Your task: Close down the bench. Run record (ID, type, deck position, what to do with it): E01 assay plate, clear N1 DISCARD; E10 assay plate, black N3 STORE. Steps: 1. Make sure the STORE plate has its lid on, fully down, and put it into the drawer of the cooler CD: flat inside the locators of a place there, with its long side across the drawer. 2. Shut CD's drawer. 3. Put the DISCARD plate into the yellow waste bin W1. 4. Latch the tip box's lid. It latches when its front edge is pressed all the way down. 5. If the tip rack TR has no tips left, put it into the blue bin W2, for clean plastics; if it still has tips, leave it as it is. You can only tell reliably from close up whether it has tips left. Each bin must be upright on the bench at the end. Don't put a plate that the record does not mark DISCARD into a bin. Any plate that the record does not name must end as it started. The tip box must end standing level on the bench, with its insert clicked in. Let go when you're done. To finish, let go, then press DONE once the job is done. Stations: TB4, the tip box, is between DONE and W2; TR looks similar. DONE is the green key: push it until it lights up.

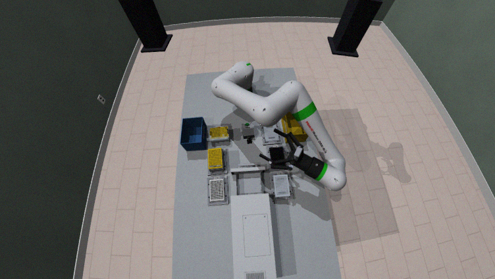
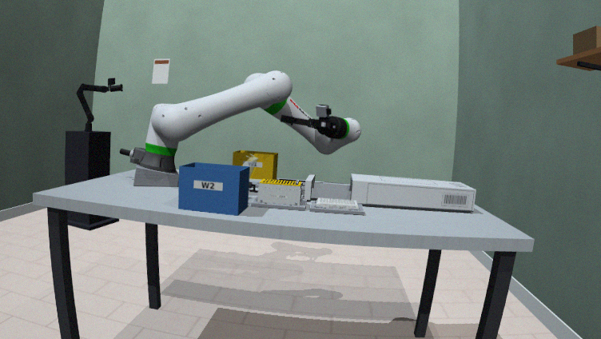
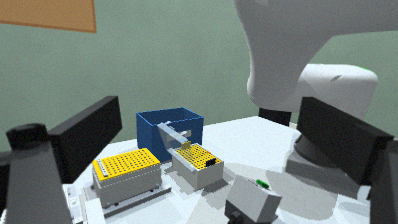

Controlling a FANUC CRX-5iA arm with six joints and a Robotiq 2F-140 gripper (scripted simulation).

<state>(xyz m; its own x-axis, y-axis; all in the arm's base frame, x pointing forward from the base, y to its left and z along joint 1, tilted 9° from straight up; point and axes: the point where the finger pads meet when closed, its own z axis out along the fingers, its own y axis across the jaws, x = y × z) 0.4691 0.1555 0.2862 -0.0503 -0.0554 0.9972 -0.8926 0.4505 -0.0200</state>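
My gripper [image 1: 269,145] is open and empty. It hangs high above the bench, over the black assay plate [image 1: 276,152], with its fingers pointing level towards the blue bin W2 [image 1: 193,133]. It also shows in the side view [image 2: 282,119] and in the wrist view [image 3: 215,142]. A pale plate [image 1: 271,135] lies beside the yellow bin W1 [image 1: 294,127]. The cooler CD [image 1: 250,228] has its drawer [image 1: 249,181] pulled out. The tip box TB4 [image 3: 197,162] stands by W2 [image 3: 170,131] with its lid raised. The tip rack TR [image 3: 127,175] shows a yellow top. The DONE key [image 3: 252,200] is unlit.
Two more plates lie in nests on either side of the drawer, one on the left [image 1: 217,189] and one on the right [image 1: 281,184]. My arm's elbow passes over W1. Two black posts stand on the floor behind the bench.
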